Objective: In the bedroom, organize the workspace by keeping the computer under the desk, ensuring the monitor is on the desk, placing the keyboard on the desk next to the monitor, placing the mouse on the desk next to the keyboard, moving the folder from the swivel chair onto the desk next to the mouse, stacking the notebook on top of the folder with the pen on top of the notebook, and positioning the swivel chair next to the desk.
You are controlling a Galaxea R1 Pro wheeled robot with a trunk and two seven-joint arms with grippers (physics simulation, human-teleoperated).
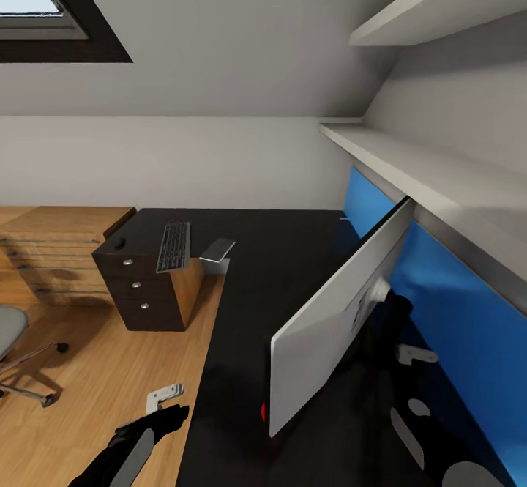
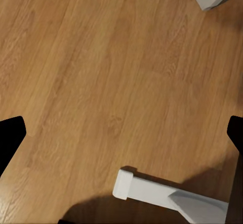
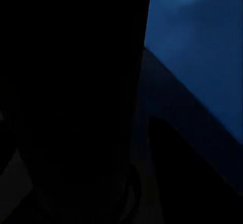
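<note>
- My left gripper (image 1: pixel 165 397) hangs over the wood floor (image 1: pixel 110 370) just off the desk edge; its dark fingers (image 1: pixel 162 399) look spread, holding nothing. In the left wrist view the dark finger tips sit wide apart at both frame edges, bare floor between.
- My right gripper (image 1: pixel 419 355) is behind the monitor, near the blue wall panel (image 1: pixel 468 326). Whether it is gripping anything I cannot tell; the right wrist view is nearly all dark.
- Monitor (image 1: pixel 337 311) stands on the desk (image 1: pixel 278 253), tilted, pale back toward me, red dot at its lower corner. Its base is hidden from here.
- Keyboard (image 1: pixel 174 245) lies on a dark drawer cabinet (image 1: pixel 146 289) to the left of the desk, hanging partly over its edge. Small dark mouse (image 1: pixel 118 242) sits on the same top, near the keyboard.
- A flat grey thing (image 1: pixel 217 250) lies just beside the keyboard; cannot tell what it is.
- Swivel chair (image 1: pixel 15 348) is at far left, well apart from the desk.
- Handling guess: the monitor is thin, top-heavy and fragile, with a smooth back likely to slip. I'd take it low on the stand or by the side edge, never by the screen face.
- The keyboard looks light and stiff; pinch a long edge at its middle.
</note>
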